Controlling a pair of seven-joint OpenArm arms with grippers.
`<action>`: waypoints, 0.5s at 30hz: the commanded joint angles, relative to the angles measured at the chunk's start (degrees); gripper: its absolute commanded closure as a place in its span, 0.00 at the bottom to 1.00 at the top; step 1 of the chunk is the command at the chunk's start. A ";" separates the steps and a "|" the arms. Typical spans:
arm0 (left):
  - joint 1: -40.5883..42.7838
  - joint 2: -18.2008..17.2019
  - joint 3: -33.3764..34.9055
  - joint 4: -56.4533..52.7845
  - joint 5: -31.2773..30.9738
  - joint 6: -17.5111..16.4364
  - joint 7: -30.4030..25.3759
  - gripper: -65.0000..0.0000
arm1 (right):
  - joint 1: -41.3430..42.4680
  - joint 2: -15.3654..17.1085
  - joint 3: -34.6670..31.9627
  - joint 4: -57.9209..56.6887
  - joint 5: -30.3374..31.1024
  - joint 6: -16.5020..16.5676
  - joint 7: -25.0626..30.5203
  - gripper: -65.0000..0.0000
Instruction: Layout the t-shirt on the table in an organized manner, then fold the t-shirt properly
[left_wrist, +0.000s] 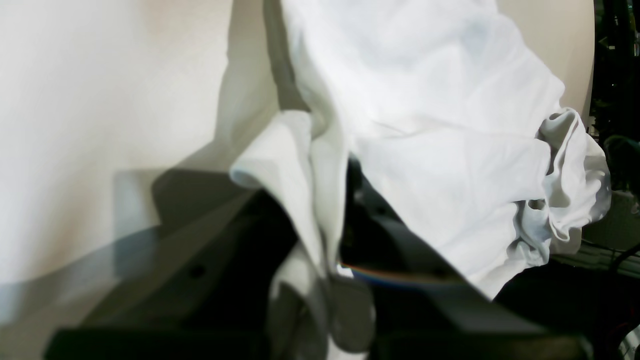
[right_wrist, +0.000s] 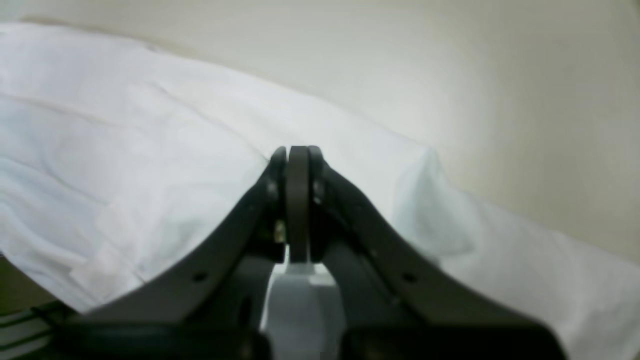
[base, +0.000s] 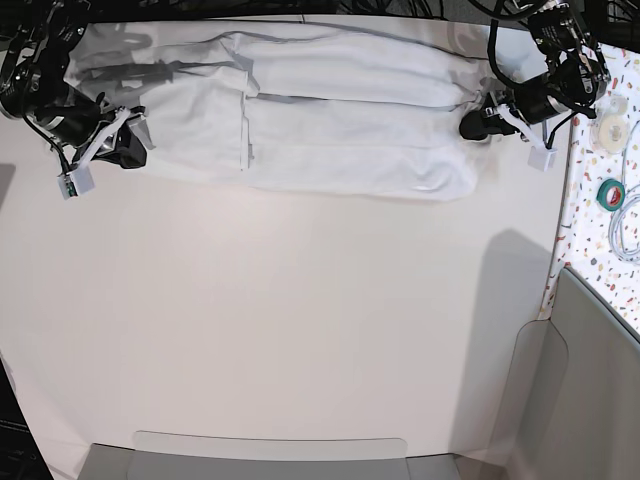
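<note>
The white t-shirt (base: 340, 120) lies stretched out in a long wrinkled band across the far part of the off-white table (base: 300, 320). At its right end, my left gripper (base: 472, 128) is shut on the t-shirt. In the left wrist view a fold of t-shirt (left_wrist: 440, 100) runs down between the dark fingers of that gripper (left_wrist: 322, 185). My right gripper (base: 135, 152) sits at the shirt's left end. In the right wrist view its tips (right_wrist: 298, 150) are pressed together against the t-shirt (right_wrist: 125, 150), and I cannot tell whether cloth is pinched there.
A speckled terrazzo panel (base: 590, 265) borders the table on the right, carrying a green tape roll (base: 611, 193), white tape rolls (base: 608, 118) and a cable. Grey panels stand at the near edge (base: 270, 455) and the right edge (base: 590, 380). The shirt's bunched end hangs near the table edge (left_wrist: 592, 75).
</note>
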 joint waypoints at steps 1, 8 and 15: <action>0.25 -0.32 0.21 0.27 1.97 0.26 0.38 1.00 | 0.81 0.74 0.24 0.96 0.83 0.13 1.27 1.00; 0.34 -0.32 0.21 0.27 1.97 0.26 -0.94 1.00 | 1.07 0.74 0.24 1.05 0.83 0.13 1.27 1.00; 0.08 -0.32 0.21 0.35 1.97 0.26 -0.94 1.00 | 1.07 0.47 0.24 1.05 0.83 0.13 1.45 1.00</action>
